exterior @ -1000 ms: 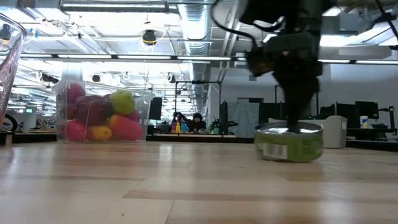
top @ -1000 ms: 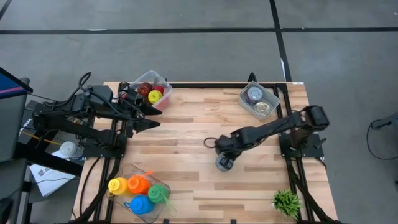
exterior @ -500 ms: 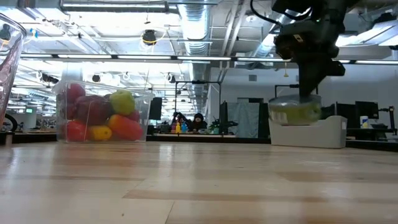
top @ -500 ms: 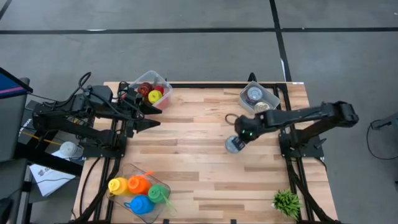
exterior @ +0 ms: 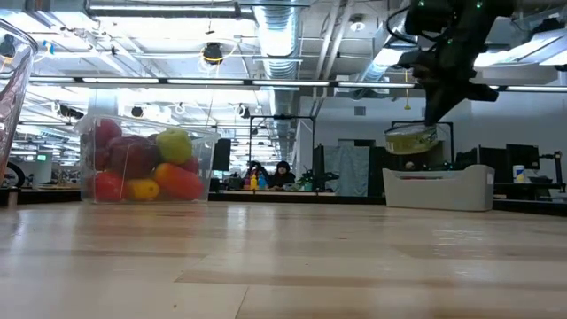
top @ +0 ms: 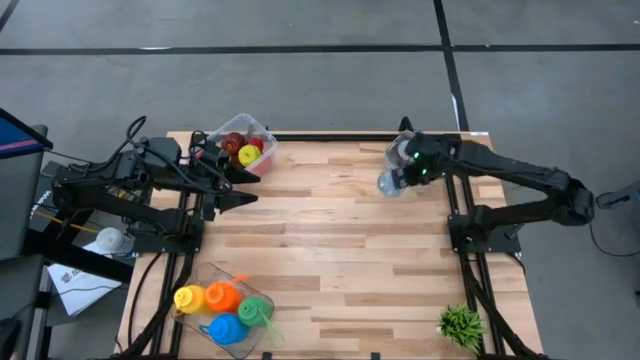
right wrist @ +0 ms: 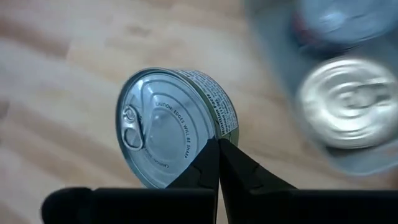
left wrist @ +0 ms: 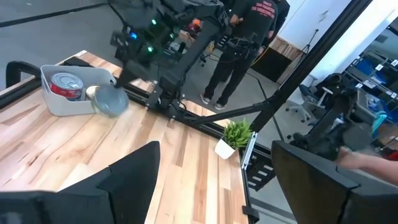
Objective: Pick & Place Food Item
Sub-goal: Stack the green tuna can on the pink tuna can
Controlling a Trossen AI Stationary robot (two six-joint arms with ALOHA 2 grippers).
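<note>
One flat tin (top: 391, 183) is in the air, pinched at its rim by the right tool (right wrist: 217, 149), whose two fingers are closed tight on the edge so that the tin hangs tilted with its pull-tab lid facing the wrist camera. From above, the tin sits just beside the near edge of the grey bin (top: 432, 160) at the far right corner of the desk (top: 330, 250), and the low view shows it well clear of the wood, higher than the top of that bin (exterior: 438, 188). The bin already holds two other tins, one with a red label (left wrist: 64, 86) and one showing a plain silver lid (right wrist: 348, 102). So the step in hand looks like the carry, nearly finished: the lift is made and the drop is not. The next move probably calls for a short shift over the bin's wall, a lowering into whatever free room is left beside the two tins, and then an opening of the fingers; since the grip is only on the rim, the tin may swing or slip if moved sharply. The left tool (top: 245, 185) waits with its fingers spread wide, beside the clear tub of toy fruit (top: 240, 147) at the far left corner.
</note>
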